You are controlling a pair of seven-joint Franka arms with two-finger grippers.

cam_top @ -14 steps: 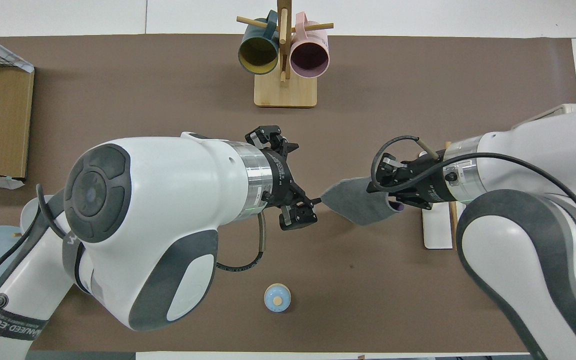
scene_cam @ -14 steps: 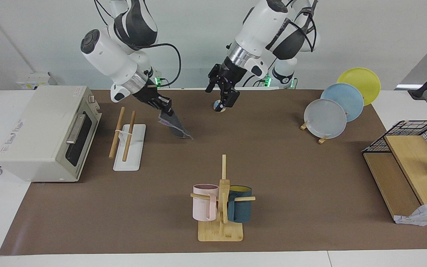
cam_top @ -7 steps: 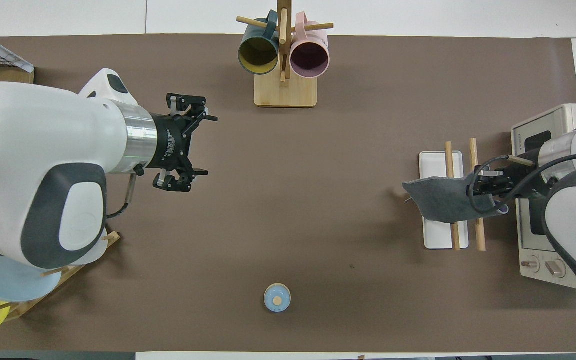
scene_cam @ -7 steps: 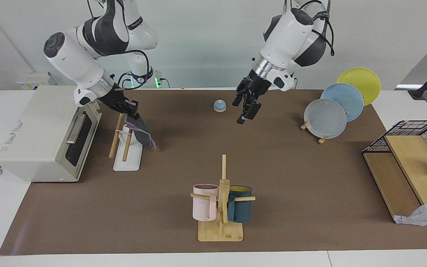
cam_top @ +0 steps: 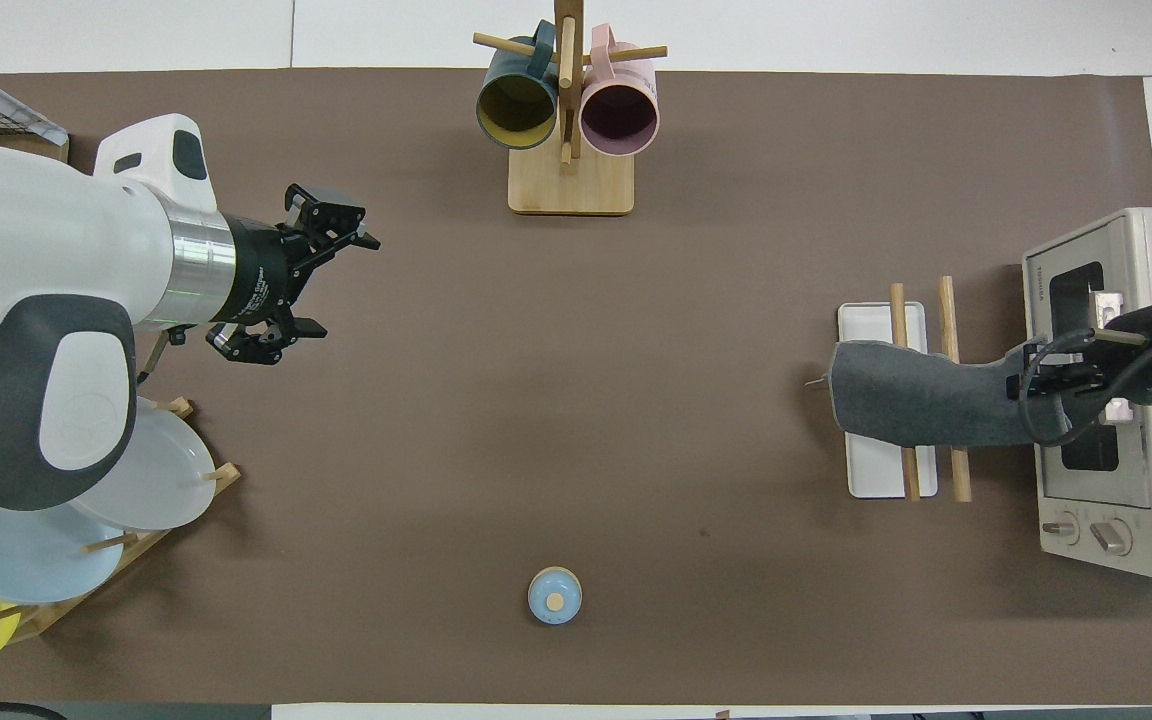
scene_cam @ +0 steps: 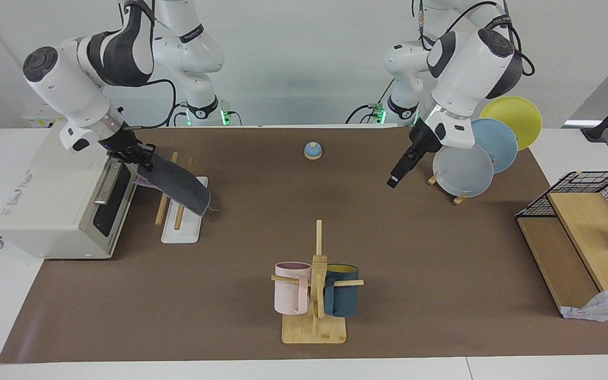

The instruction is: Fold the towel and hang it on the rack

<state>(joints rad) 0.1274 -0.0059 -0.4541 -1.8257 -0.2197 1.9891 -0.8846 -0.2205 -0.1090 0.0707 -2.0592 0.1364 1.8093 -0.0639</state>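
The right gripper (scene_cam: 143, 160) is pinched on one end of the towel (scene_cam: 180, 184), holding it up in front of the toaster oven (scene_cam: 66, 190) so that the cloth slopes down across the rack (scene_cam: 180, 229). The towel, folded into a long band with its dark grey face outward (a sliver of purple shows under the held end), crosses both wooden rods (cam_top: 898, 310) at a right angle, and its free end reaches over the white base (cam_top: 871, 320) toward the middle of the table. Held taut like this, the cloth can probably be laid over both rods at once rather than bunching on one; whether it already rests on them I cannot tell.

The left gripper (scene_cam: 395, 179), fingers spread and empty, moves through the air beside the plate stand (scene_cam: 444, 182) at the left arm's end of the table, well apart from the towel, which leaves the rack clear for the right arm. The mug tree (scene_cam: 315, 285) and the small blue bell (scene_cam: 312, 151) stand out of the way.
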